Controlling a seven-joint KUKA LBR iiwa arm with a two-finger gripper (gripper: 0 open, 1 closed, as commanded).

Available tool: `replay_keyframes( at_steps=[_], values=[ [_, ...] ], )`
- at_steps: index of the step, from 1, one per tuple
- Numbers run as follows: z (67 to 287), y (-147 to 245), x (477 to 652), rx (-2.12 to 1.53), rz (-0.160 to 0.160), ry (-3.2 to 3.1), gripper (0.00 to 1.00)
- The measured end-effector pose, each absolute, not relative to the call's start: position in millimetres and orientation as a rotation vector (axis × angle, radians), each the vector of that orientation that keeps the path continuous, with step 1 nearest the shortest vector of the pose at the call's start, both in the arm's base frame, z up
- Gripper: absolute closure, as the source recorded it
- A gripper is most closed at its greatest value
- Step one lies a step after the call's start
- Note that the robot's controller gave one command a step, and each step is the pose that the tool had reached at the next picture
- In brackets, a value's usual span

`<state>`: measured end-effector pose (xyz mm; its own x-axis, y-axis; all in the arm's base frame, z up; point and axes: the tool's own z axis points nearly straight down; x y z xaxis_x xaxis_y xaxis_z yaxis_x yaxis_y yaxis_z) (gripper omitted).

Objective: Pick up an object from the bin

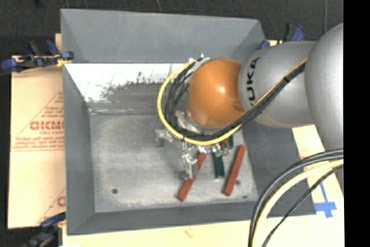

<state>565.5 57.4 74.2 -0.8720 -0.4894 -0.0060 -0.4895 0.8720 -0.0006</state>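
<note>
My gripper [188,163] hangs low in the bin's right half, just under the arm's orange cover. A long red stick [185,187] lies slanted right beside it, its upper end running under the gripper and its lower end pointing to the bin's front. A small dark green piece [219,163] lies just to the right of the gripper. Further right, a second red stick [233,170] lies slanted, apart from the gripper.
The arm and its orange cover with yellow and black cables hide the bin's middle right. The bin's sloped walls rise close in front and to the right of the things. Bare grey floor stretches to the left.
</note>
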Motion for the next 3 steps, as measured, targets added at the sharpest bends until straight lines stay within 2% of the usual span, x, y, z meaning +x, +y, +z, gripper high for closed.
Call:
replay_keyframes(
  at_steps=[1, 2, 3],
  values=[
    [86, 3, 518.5, -1.319, 0.001, 2.849, 1.00],
    [86, 3, 518.4, -1.319, 0.003, 2.849, 1.00],
    [129, 4, 511.7, -1.303, 0.005, 2.865, 1.00]
  ],
)
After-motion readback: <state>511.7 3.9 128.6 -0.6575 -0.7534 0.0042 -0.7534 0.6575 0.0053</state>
